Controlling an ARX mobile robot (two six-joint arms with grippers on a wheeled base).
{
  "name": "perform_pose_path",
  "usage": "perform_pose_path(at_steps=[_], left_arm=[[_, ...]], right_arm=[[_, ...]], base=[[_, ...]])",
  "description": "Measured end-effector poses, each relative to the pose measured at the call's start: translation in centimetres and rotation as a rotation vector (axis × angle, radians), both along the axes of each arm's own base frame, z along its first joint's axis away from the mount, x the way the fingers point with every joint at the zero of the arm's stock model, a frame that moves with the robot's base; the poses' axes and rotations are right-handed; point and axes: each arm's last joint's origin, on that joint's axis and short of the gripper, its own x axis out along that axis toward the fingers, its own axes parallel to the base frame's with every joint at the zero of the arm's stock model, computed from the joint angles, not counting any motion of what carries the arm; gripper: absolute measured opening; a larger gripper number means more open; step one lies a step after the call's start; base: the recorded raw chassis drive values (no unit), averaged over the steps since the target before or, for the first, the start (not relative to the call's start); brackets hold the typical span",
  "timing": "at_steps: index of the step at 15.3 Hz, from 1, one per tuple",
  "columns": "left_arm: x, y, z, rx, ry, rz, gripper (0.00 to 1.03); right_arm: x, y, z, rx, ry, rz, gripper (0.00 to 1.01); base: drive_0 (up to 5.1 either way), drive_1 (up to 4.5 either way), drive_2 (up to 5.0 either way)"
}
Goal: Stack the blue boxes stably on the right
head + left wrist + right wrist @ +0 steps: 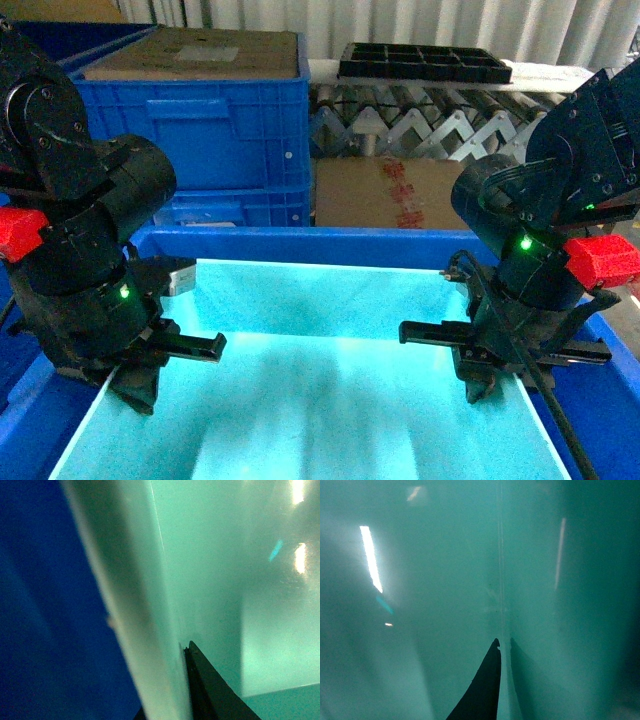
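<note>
Head view: a light turquoise tub fills the lower middle, sitting inside a royal-blue crate whose rim shows along its far side and both flanks. The left gripper reaches down at the tub's left wall, the right gripper at its right wall. Each has a dark finger tip inside the tub, close against the wall, but from here I cannot tell how wide either pincer stands. Behind, a second blue crate carries a cardboard sheet; to its right a roller conveyor bears a black compartment tray, with a cardboard box below.

Left wrist view: the tub's left wall runs up the middle, dark blue on its outer side, turquoise on the inner. One black finger lies against the inner face; the wall's edge sits between the jaws, so this pincer straddles the wall, seemingly clamped on it.

Right wrist view: only turquoise plastic. The wall's thin edge passes beside a black finger; the partner finger is not clearly seen, so the grip cannot be judged.
</note>
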Motion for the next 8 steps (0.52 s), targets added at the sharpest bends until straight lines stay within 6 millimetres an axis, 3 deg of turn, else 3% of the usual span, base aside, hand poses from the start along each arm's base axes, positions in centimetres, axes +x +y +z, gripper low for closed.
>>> perform_pose_path(at_steps=[1,6,7,8], left_arm=[[0.0,0.0,0.3,-0.012,0.02,-0.038,0.2],[0.0,-0.4,0.2,-0.056,0.025,-0.069,0.68],[-0.1,-0.9,0.2,-0.077,0.027,-0.084,0.89],[-0.1,-1.2,0.2,-0.083,0.026,-0.094,0.99]], right_arm=[[-0.1,0.2,0.1,0.036,0.028,-0.028,0.27],[-0.4,1.8,0.3,0.07,0.025,-0.003,0.77],[-0.5,2.1,0.5,0.075,0.02,0.001,0.97],[-0.6,2.1,0.9,0.066,0.019,0.001,0.99]], base=[[0.0,0.0,0.0],[0.0,0.0,0.0],[0.0,0.0,0.0],[0.0,0.0,0.0]])
